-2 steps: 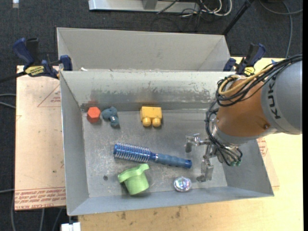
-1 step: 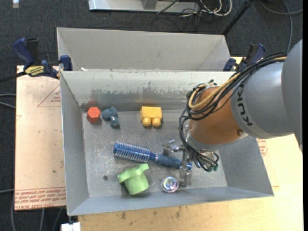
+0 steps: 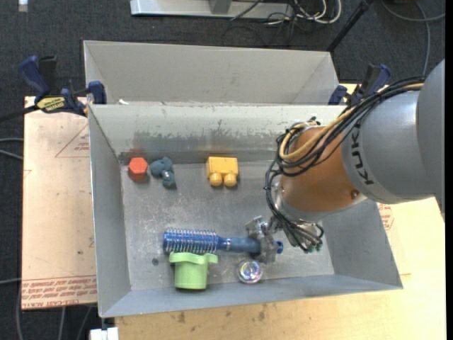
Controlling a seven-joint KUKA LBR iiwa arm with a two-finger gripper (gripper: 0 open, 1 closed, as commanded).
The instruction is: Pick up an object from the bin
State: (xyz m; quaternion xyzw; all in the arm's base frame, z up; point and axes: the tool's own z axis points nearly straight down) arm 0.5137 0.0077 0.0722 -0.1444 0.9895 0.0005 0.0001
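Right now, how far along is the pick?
Done: the gripper is low in the bin, at the handle end of the blue hairbrush. In hand: closing on that handle, though I cannot confirm a grip. Left: the lift. The hairbrush lies flat on the floor next to the green cup; the yellow block sits apart near the back wall.

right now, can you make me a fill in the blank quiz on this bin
1. The hand is down at the handle end of the ____ hairbrush.
2. Beside the brush's bristles lies a ____ cup.
3. At the far wall, the red block lies ____ of the yellow block in the view.
Missing words: blue; green; left.
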